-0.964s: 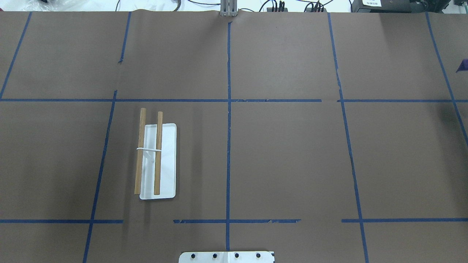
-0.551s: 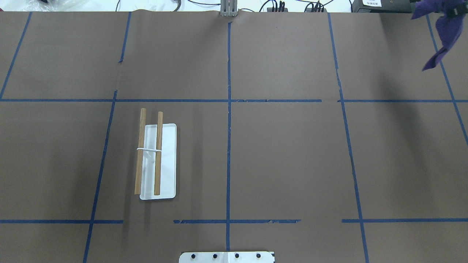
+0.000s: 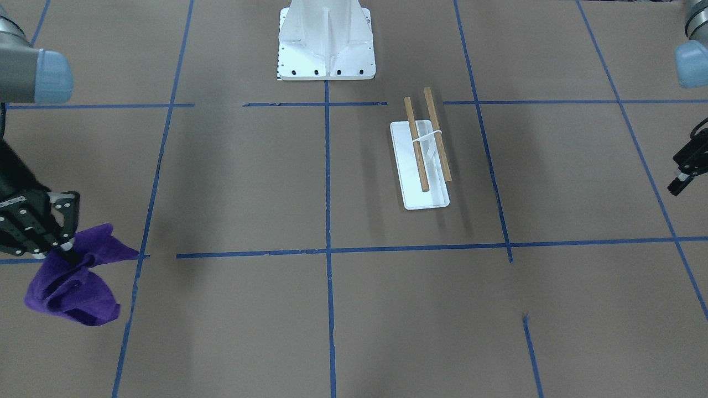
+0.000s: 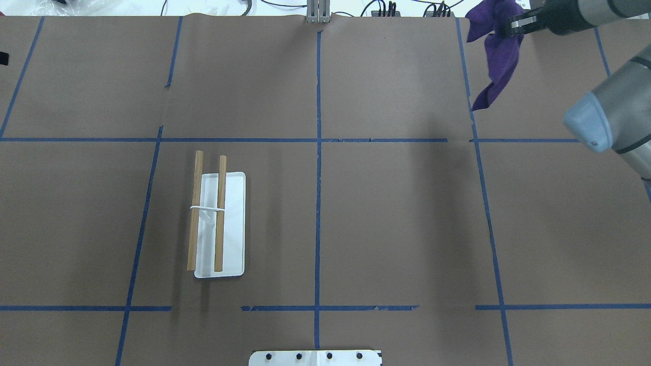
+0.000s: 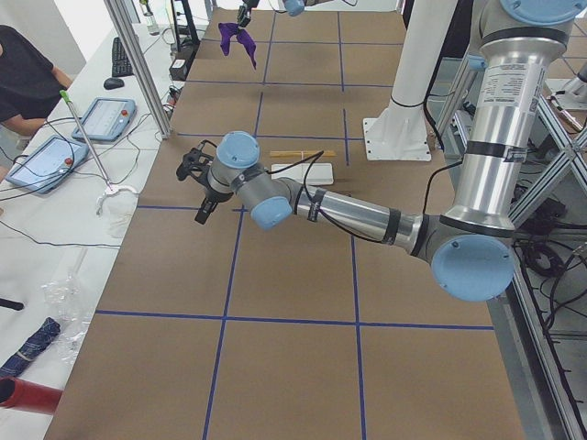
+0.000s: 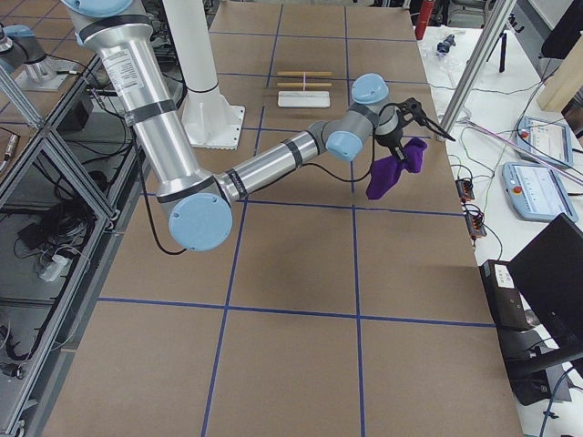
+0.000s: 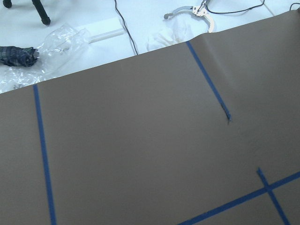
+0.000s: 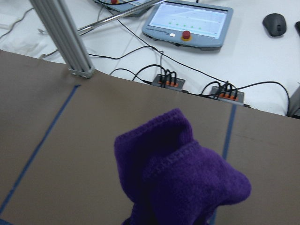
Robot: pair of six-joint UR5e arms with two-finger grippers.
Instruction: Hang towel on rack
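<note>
Progress, as I judge it, is at the carry stage: the pick-up is done, the hanging is not. Seen from overhead, the right gripper [image 4: 510, 26] is pinched shut on the towel [image 4: 496, 51], which dangles in a crumpled bunch above the table [image 4: 396, 218] at about 2 o'clock from its centre, clear of the surface as far as the side views show. The rack [image 4: 218, 223] stands at about 8 o'clock from the centre, well apart from the towel, and nothing is draped on it. What I judge to be left is to bring the towel across the table toward 8 o'clock, spread or lower it over the bars [image 4: 220, 203], and let go so that it hangs. The bunching may make a neat drape harder. The left gripper [image 3: 683, 177] hovers near the table's edge at about 10 o'clock with nothing in it. Whether it is wide or narrow I cannot tell, since only part of it shows. By count there are one towel, one rack with two wooden bars, one white bracket [image 4: 207, 208] and one white base [image 4: 233, 239], and two grippers.
</note>
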